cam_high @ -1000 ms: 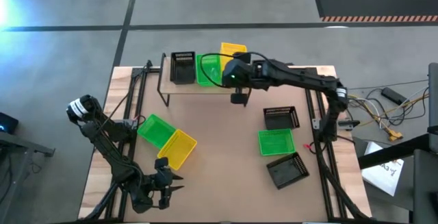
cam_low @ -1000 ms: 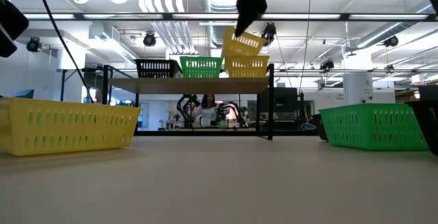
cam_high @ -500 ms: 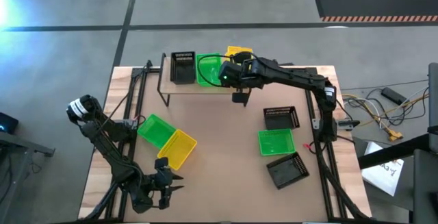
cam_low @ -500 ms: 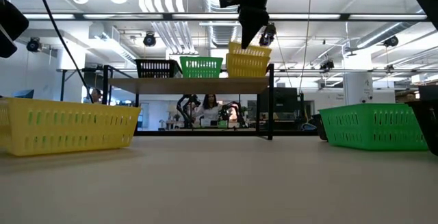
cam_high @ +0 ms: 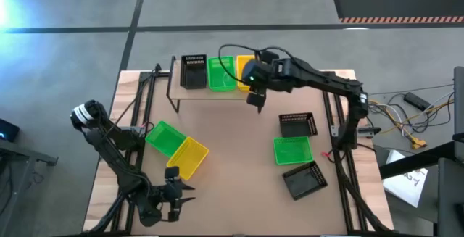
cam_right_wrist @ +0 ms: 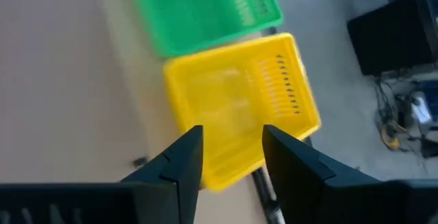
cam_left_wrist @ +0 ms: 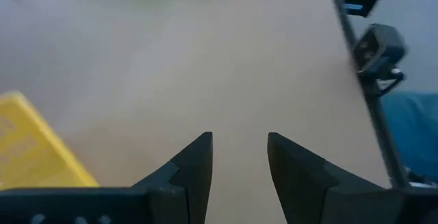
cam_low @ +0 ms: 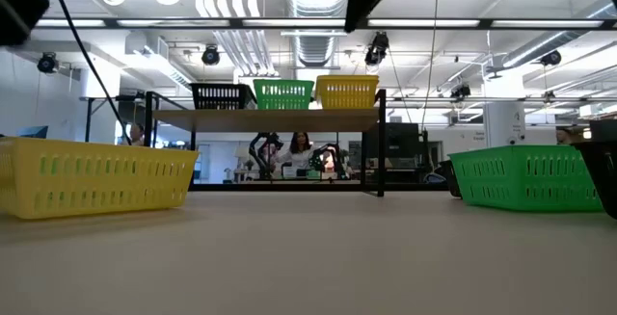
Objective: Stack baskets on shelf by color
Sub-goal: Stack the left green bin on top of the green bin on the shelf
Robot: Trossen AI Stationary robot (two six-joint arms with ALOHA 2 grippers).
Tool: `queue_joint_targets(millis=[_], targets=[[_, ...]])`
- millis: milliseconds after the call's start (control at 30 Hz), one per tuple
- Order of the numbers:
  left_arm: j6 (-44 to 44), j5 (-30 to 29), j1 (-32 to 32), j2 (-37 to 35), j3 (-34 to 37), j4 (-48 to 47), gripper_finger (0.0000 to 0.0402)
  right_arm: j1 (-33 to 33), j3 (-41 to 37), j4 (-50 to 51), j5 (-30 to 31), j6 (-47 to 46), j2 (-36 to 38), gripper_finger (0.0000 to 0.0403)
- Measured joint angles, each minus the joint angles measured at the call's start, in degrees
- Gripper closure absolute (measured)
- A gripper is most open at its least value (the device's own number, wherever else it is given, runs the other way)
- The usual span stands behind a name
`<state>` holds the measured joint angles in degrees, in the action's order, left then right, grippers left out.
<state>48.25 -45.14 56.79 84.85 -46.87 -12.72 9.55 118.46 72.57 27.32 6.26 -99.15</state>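
- High view: a brown bench (cam_high: 232,164) on grey floor is seen. The right claw (cam_high: 255,99) hangs just in front of the shelf (cam_high: 217,92), where black, green and yellow baskets (cam_high: 245,64) sit side by side, long axes running front to back. The left claw (cam_high: 174,202) waits at the near bench edge.
- Low view: ceiling lights and ducts fill the room; the yellow basket (cam_low: 347,92) stands level below the right claw.
- Left wrist view: fingers (cam_left_wrist: 195,166) are spread, holding nothing.
- Right wrist view: fingers (cam_right_wrist: 185,157) are parted and empty above the yellow basket (cam_right_wrist: 239,107).
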Motion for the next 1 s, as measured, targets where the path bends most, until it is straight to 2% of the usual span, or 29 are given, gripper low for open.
queue_joint_targets(millis=[133,267,433,567,633,700,800,1000], targets=[[-8.83,0.79,0.05,-2.33,-2.68,-1.42,0.0277,-6.76,-5.14,-0.69,-0.21,-3.75,1.73,0.0279],[-10.91,4.11,0.03,-6.71,-6.64,-12.08,0.0277,-15.64,-14.32,-6.07,-0.27,-7.06,3.52,0.0294],[-2.23,10.41,-1.02,-11.81,-13.17,-37.52,0.0277,-27.65,-28.68,-24.01,0.03,-11.08,4.42,0.0310],[9.93,13.20,-3.69,-14.42,-15.16,-54.64,0.0277,-36.64,-40.21,-46.89,3.84,-12.41,2.79,0.0323],[13.78,16.54,-6.13,-15.65,-15.05,-60.66,0.0277,-40.58,-45.06,-58.18,5.22,-11.92,1.10,0.0329],[14.03,20.90,-9.16,-16.34,-14.28,-64.39,0.0277,-43.94,-48.72,-67.46,6.31,-11.39,-0.88,0.0333],[8.36,25.75,-13.92,-16.99,-12.36,-65.21,0.0277,-47.69,-51.88,-77.75,9.38,-11.77,-3.72,0.0339],[-4.64,31.91,-24.00,-15.78,-6.85,-65.21,0.0277,-52.25,-53.92,-83.67,15.02,-16.18,-8.45,0.0348]])
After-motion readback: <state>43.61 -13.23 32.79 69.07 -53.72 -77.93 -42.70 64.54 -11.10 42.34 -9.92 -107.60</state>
